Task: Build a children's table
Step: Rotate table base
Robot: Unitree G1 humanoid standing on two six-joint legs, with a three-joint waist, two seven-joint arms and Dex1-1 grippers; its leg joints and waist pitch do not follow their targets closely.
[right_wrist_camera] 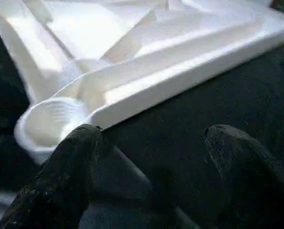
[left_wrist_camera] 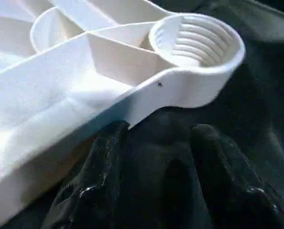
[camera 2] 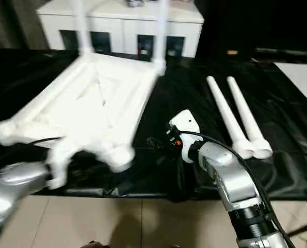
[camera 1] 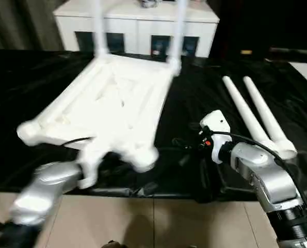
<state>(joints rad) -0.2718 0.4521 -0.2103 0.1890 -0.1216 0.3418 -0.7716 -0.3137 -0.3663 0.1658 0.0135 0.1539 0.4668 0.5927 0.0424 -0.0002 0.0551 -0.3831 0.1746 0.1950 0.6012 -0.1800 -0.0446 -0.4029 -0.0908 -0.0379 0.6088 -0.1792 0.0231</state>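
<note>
A: Where is the children's table (camera 1: 112,103) seen?
B: Upside down at centre-left on black sheeting (camera 1: 205,93); 2 loose legs (camera 1: 254,116) lie at right.
A: And each tool?
B: Left tool (left_wrist_camera: 153,167) and right tool (right_wrist_camera: 149,176) are seen open, nothing gripped.

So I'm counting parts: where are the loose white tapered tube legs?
Two loose white tapered tube legs lie side by side on the black sheet, right of the upturned white plastic tabletop.
</note>
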